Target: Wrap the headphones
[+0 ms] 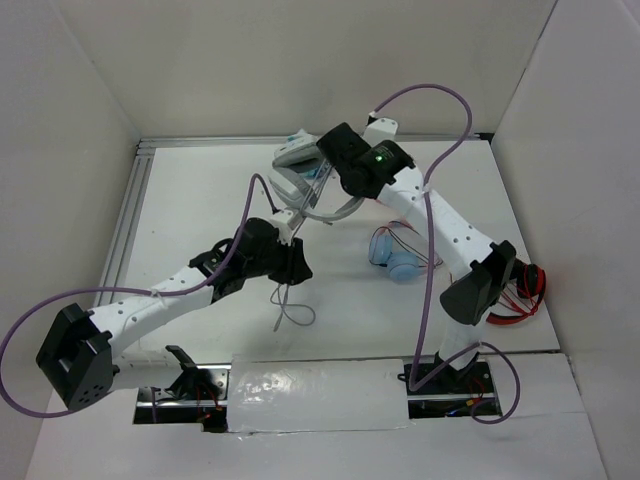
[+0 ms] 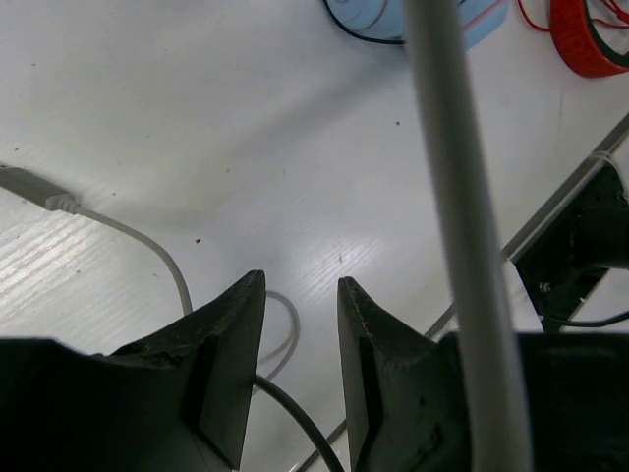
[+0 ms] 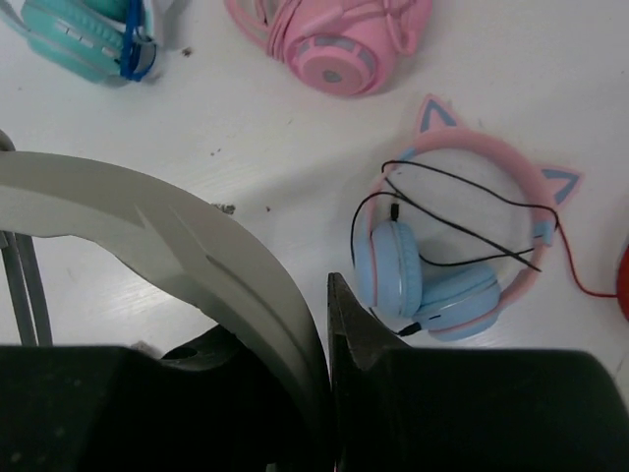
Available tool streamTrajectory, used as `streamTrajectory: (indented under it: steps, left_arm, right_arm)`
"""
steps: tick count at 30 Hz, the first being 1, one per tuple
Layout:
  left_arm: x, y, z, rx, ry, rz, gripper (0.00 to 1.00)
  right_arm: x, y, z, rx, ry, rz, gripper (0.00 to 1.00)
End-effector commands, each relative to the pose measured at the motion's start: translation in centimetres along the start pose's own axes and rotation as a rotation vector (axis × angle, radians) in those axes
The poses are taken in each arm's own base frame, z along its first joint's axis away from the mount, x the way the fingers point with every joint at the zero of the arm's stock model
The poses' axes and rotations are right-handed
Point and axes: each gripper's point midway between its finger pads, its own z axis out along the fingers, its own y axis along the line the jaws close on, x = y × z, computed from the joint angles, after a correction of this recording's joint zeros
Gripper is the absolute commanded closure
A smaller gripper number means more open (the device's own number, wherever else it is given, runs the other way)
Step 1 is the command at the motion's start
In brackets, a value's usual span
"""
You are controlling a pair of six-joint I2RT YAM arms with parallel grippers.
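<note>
The large light-grey headphones [image 1: 298, 160] hang above the far middle of the table. My right gripper [image 1: 345, 172] is shut on their wide headband [image 3: 197, 246], which fills the gap between its jaws [image 3: 319, 315]. Their thin grey cable [image 1: 290, 312] droops to the table and ends in a plug [image 2: 39, 192]. My left gripper [image 1: 290, 268] hovers over that cable, open [image 2: 300, 283]. A dark stretch of cable [image 2: 285, 403] passes loosely between its fingers. A light-grey strip [image 2: 452, 197] crosses close to the left wrist camera; I cannot tell if it is band or cable.
A blue-cupped pair with a pink cat-ear band [image 1: 400, 258] [image 3: 442, 275] lies right of centre. An all-pink pair [image 3: 334, 39] and a teal pair [image 3: 79, 39] lie further back. A red item with red wires [image 1: 520, 290] sits by the right arm.
</note>
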Motion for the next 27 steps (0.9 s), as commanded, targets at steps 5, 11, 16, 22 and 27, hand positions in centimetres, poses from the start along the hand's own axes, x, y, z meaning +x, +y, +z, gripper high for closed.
streamTrajectory:
  steps: [5,11,16,22,27]
  left_arm:
    - [-0.3,-2.8,0.5,0.144,-0.018,0.179,0.41]
    - [-2.4,-4.9,1.6,0.292,-0.16,0.36,0.14]
    - [-4.2,-5.6,1.2,0.309,-0.254,0.422,0.01]
    - [-5.1,-2.6,-1.0,0.122,-0.336,0.358,0.01]
    - [-5.5,-0.1,-4.8,0.026,-0.497,0.281,0.01]
  right_arm:
    - [-13.3,-2.9,-5.3,0.136,-0.556,0.317,1.0]
    - [-15.9,0.8,-12.7,-0.273,-0.54,0.251,1.0]
    - [-17.2,1.1,-16.8,-0.443,-0.529,0.231,1.0]
    - [-18.3,0.0,-20.5,-0.557,-0.555,0.235,1.0]
    - [-18.3,0.0,-22.3,-0.614,-0.555,0.23,1.0]
